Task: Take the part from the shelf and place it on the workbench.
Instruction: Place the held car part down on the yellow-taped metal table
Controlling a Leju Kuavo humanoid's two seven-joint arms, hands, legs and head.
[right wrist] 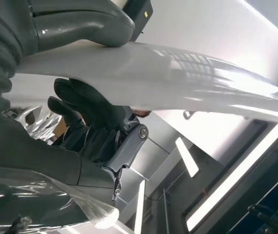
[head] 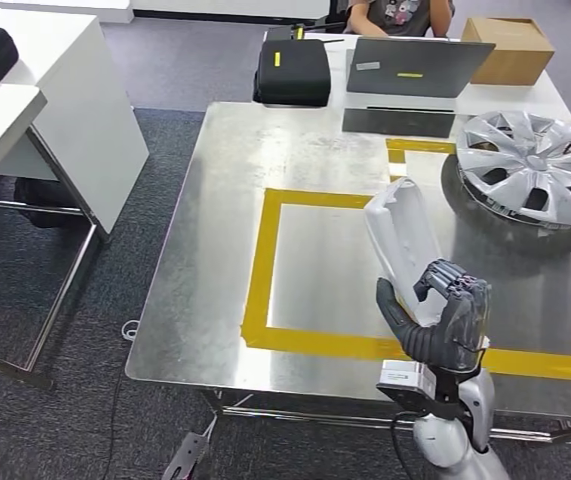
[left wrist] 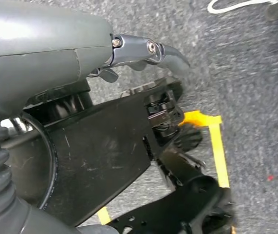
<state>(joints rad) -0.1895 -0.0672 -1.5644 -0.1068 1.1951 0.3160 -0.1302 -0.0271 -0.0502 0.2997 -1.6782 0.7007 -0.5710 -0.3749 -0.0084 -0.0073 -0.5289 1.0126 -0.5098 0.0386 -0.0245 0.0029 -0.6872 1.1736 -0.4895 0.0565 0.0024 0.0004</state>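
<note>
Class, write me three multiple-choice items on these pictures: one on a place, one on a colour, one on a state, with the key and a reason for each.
1. Where does the silver wheel cover lie?
A) on the floor
B) on the metal workbench
C) on the cardboard box

2. What colour is the tape outline?
A) yellow
B) red
C) blue

3. What is the right hand doing?
A) hanging empty
B) pressing the laptop
C) holding the white part

Key: 1 B, it rests on the bench's far right; 2 A, the strips are yellow; 3 C, its fingers wrap the part's lower end.

Bare metal workbench (head: 214, 260) lies inside the yellow tape outline (head: 267, 250); a hubcap (head: 531, 165) crowds its far right.
</note>
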